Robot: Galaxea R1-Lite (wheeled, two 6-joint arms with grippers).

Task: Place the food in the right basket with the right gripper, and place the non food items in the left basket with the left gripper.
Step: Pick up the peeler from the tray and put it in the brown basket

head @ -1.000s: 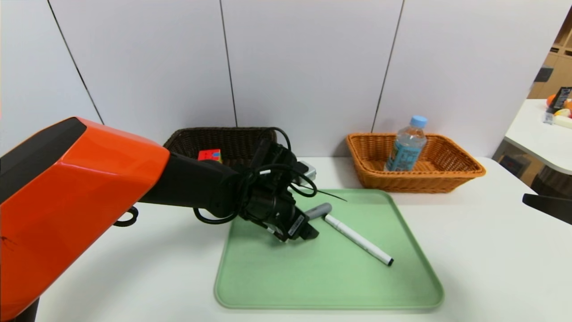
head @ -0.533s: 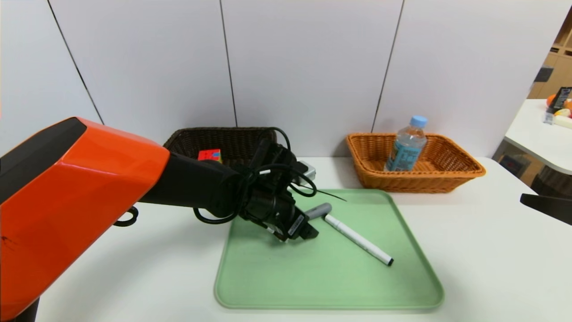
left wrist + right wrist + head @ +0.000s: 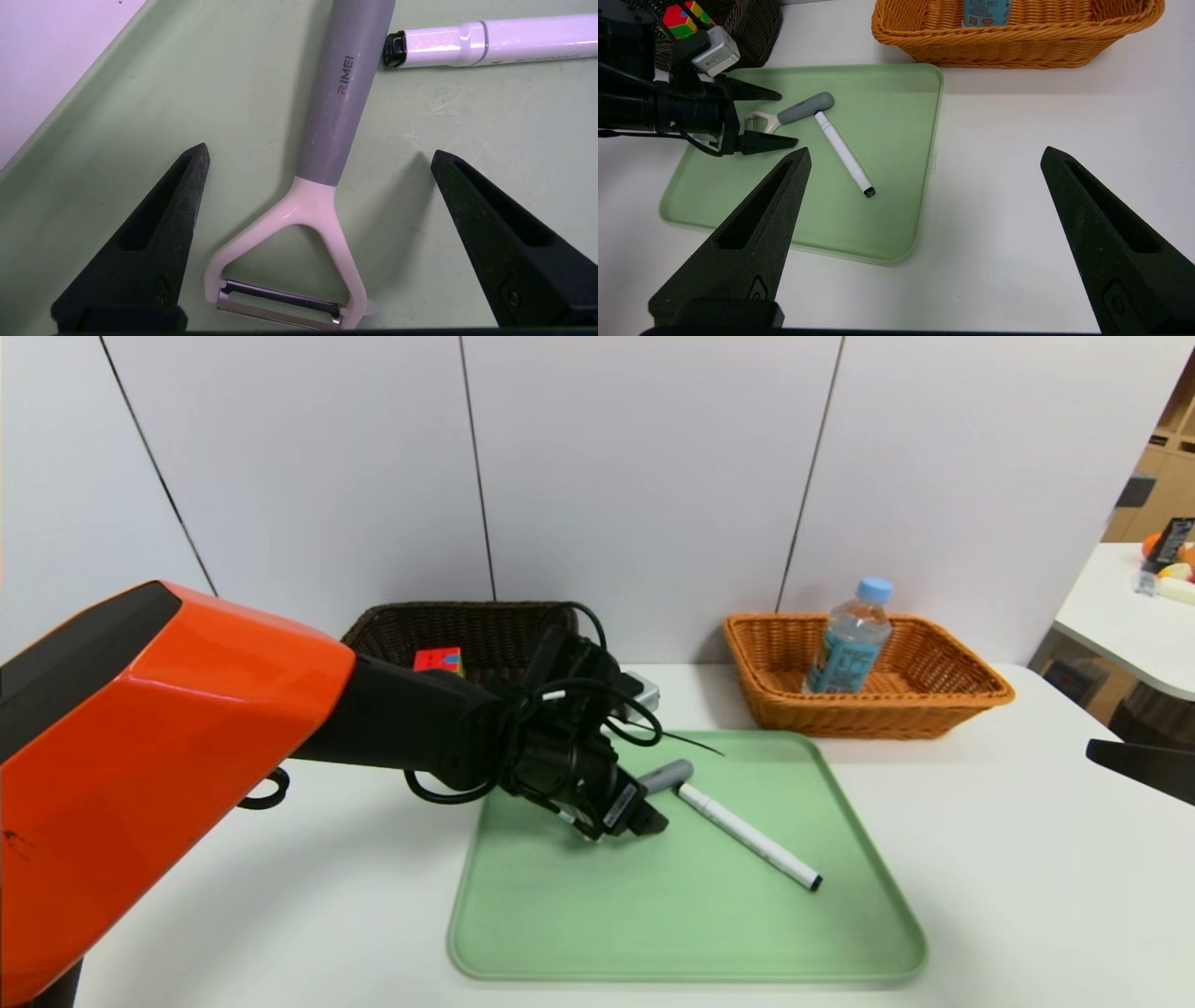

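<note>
The water bottle point(image 3: 848, 639) stands in the orange-tan basket point(image 3: 971, 695) and the puzzle cube point(image 3: 439, 661) lies in the dark basket point(image 3: 392, 625). Left: the peeler point(image 3: 322, 140) and marker point(image 3: 747, 837) on the green tray point(image 3: 868, 952) mid-worktop. The left pincer point(image 3: 317, 158) straddles the peeler, spread; the right pincer point(image 3: 924, 156) is parked, spread.

A white tabletop point(image 3: 1008, 859) is seen in front of pale wall panels. A light green tray point(image 3: 691, 933) is laid on its middle, while a dark brown wicker basket point(image 3: 448, 627) and an orange-tan wicker basket point(image 3: 934, 705) are set behind the tray, well apart, the dark one toward the left and the orange-tan one toward the right.
</note>
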